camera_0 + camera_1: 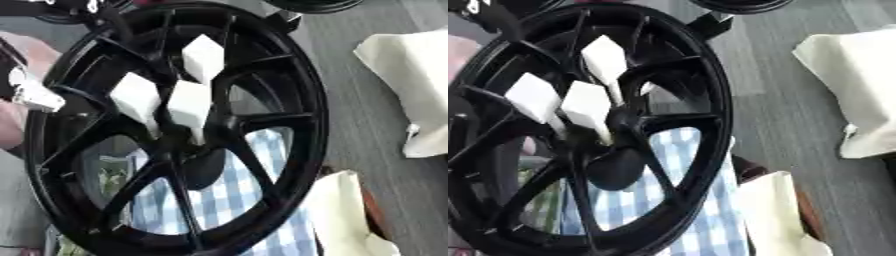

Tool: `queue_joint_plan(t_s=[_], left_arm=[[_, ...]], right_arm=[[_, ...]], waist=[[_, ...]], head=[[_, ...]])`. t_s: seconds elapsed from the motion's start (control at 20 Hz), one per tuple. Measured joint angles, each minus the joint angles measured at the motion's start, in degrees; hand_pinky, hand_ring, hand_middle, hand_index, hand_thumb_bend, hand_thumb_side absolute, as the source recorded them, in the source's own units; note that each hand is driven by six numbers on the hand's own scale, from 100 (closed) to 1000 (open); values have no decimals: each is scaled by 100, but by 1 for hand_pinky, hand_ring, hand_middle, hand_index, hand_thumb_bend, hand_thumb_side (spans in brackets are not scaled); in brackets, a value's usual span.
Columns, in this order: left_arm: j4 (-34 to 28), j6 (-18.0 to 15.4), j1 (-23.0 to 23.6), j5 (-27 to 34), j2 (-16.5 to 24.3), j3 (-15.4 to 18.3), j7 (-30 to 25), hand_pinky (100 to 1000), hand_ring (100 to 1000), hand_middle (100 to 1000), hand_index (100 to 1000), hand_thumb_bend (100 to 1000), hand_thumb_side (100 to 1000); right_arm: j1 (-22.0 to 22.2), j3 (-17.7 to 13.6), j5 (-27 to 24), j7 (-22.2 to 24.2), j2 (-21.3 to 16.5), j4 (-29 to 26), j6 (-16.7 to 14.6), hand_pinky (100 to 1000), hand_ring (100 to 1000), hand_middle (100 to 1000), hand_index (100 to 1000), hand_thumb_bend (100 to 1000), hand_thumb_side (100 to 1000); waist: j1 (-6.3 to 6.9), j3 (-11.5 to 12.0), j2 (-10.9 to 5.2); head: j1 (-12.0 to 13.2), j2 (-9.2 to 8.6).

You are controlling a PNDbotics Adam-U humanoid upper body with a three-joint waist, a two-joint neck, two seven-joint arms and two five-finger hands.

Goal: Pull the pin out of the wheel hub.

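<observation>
Nearest me, through the lower openings of the wheel, I see a blue-and-white checked cloth (pixel 254 200) lying under it, and just beside the wheel's lower right edge a cream cloth bundle (pixel 337 215) on the grey floor (pixel 359 110). The black wheel hub (pixel 297 75) fills most of my view, tilted, its spokes meeting at a dark centre cap (pixel 203 170). Three white pins (pixel 189 104) with blocky diamond-shaped heads stand out of the hub near the middle: one lower centre, one to its left (pixel 136 96), one above (pixel 203 57); their thin stems run down toward the hub centre. I can make out one of my hands, a dark gripper at the wheel's upper-left rim, but I cannot say how its fingers stand. At the wheel's left rim something white and silvery (pixel 33 92) shows, too blurred to name. Farther right, well apart from the wheel, a larger cream cloth (pixel 411 65) lies on the floor.
</observation>
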Motion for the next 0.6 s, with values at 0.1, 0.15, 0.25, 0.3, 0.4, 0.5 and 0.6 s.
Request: queue_joint_plan(t_s=[0.1, 0.15, 0.25, 0.3, 0.4, 0.5, 0.6], left_arm=[[117, 29, -92, 0, -103, -74, -30, 858, 951, 806, 859, 557, 339], [162, 36, -107, -1, -132, -99, -40, 858, 951, 806, 859, 557, 339], [222, 40, -117, -1, -165, -133, -52, 853, 951, 800, 854, 553, 354], [253, 56, -118, 0, -195, -168, -77, 852, 951, 801, 855, 554, 357], [326, 94, -142, 8, -279, -253, -178, 850, 951, 802, 855, 553, 365], [398, 130, -160, 18, -333, -300, -313, 850, 950, 799, 855, 554, 366], [451, 153, -185, 25, -368, -317, -443, 848, 947, 783, 846, 555, 368]], right_arm=[[0, 0, -8, 6, 2, 0, 6, 866, 750, 663, 734, 100, 630], [0, 0, -9, 7, 3, 0, 7, 866, 750, 663, 734, 100, 630], [-1, 1, -13, 8, 5, 0, 8, 867, 751, 664, 735, 100, 639], [-3, 1, -14, 8, 8, 0, 8, 867, 751, 664, 735, 100, 639], [-5, 1, -19, 6, 11, 0, 11, 867, 752, 664, 735, 100, 642], [-13, 1, -24, 5, 14, 0, 13, 868, 752, 664, 735, 100, 643], [-21, 2, -32, -2, 23, 0, 20, 868, 752, 664, 735, 100, 645]], waist=[[-1, -6, 0], [-1, -7, 0], [-1, -14, 0], [3, -36, 0], [11, -69, 0], [13, -69, 0], [14, -70, 0]], head=[[5, 1], [9, 1], [22, 2], [36, 5], [74, 11], [99, 45], [110, 58]])
